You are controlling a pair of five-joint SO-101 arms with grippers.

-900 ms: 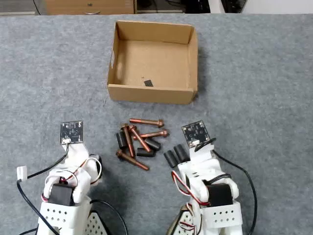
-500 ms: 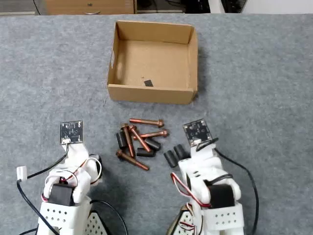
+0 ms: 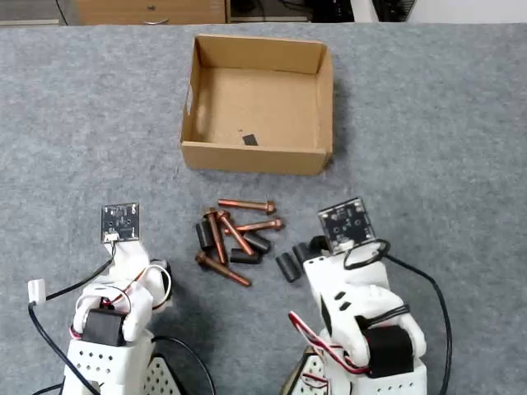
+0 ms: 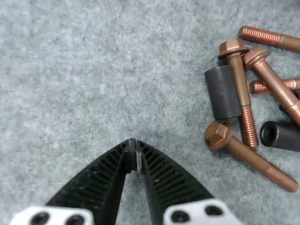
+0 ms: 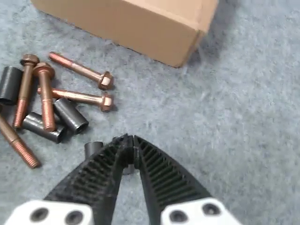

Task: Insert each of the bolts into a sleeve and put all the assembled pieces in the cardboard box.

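while both arms sit at the lower edge of the high view: bolts (image 3: 236,234) and sleeves (image 3: 203,234) heaped at centre; loose pair (image 3: 287,266) just left of the right arm, long axes running up-frame, tilted left; cardboard box (image 3: 255,156) above centre. right gripper (image 5: 128,146) pressed together, empty, nearer that pair; left gripper (image 4: 132,152) likewise closed, empty.

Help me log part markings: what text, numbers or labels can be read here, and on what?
None legible.
Box: plain walls; the dark patch on its floor is too small to read.
Bolts and sleeves: no readable marks.
Camera boards on the wrists: any print is too small to read.
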